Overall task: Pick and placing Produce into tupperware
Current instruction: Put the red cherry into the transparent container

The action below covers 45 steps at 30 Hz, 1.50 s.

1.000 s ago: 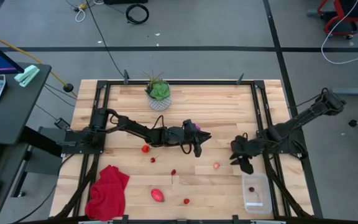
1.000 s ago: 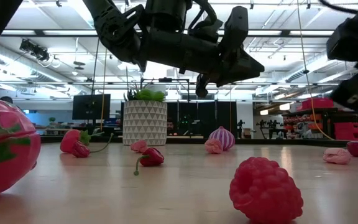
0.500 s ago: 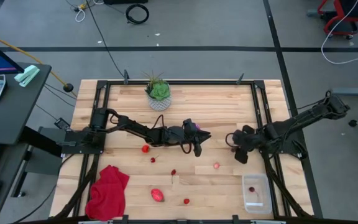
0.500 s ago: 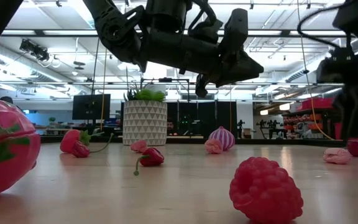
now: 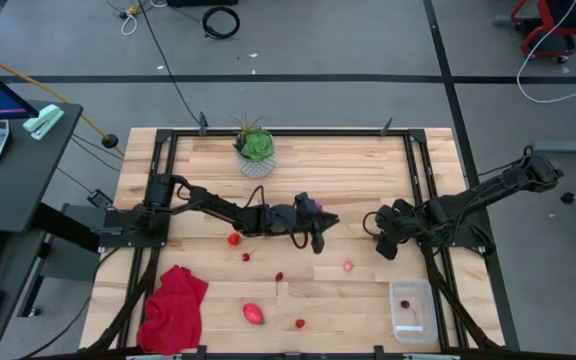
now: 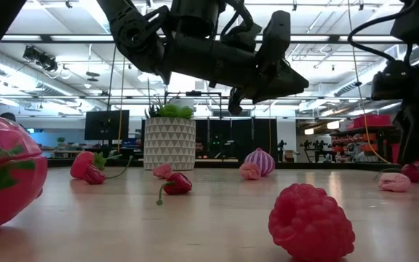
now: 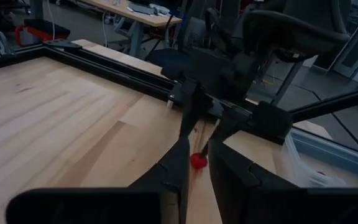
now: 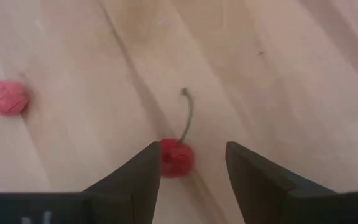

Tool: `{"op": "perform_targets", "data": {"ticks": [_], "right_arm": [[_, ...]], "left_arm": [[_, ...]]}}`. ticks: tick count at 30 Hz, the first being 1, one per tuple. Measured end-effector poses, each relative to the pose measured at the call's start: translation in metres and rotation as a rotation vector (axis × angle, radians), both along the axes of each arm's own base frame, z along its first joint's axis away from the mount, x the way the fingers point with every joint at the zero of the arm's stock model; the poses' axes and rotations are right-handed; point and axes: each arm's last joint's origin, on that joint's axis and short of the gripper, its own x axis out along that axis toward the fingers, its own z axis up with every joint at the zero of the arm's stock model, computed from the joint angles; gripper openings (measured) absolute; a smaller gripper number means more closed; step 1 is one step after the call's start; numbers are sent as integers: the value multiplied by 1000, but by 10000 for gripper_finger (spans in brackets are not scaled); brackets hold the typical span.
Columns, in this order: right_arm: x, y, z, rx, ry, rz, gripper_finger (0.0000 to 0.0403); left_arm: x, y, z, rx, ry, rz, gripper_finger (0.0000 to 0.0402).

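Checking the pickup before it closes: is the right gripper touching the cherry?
Cannot tell. In the right wrist view the cherry sits beside one finger of the open right gripper, no gap plainly visible.

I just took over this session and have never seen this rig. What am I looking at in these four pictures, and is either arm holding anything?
Two dark robot arms work at a wooden table. One picture looks straight down, one looks level across the tabletop, and two come from cameras on the arms' wrists.

The left gripper hangs mid-table with narrow jaws, and nothing shows between them. The right gripper is open above a stemmed cherry, not yet gripping it.

Small red pieces lie scattered, with a larger red-pink oval piece near the front edge. A red cloth lies at the front left and a potted plant stands at the back. The clear tub, front right, already holds a red piece.
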Motion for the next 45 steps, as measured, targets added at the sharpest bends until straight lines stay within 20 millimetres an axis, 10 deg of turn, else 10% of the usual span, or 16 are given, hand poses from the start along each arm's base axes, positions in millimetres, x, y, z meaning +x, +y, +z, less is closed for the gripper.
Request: {"op": "perform_targets", "data": {"ticks": [20,32,45], "right_arm": [[10,7,-22,-24,133,-71,178],[8,6,-18,8,93,-89,104],[3,15,-7,365,122,-46,93]], "left_arm": [[0,0,0,-1,2,-1,66],[0,0,-1,0,7,0,55],[0,0,-1,0,12,0,62]]}}
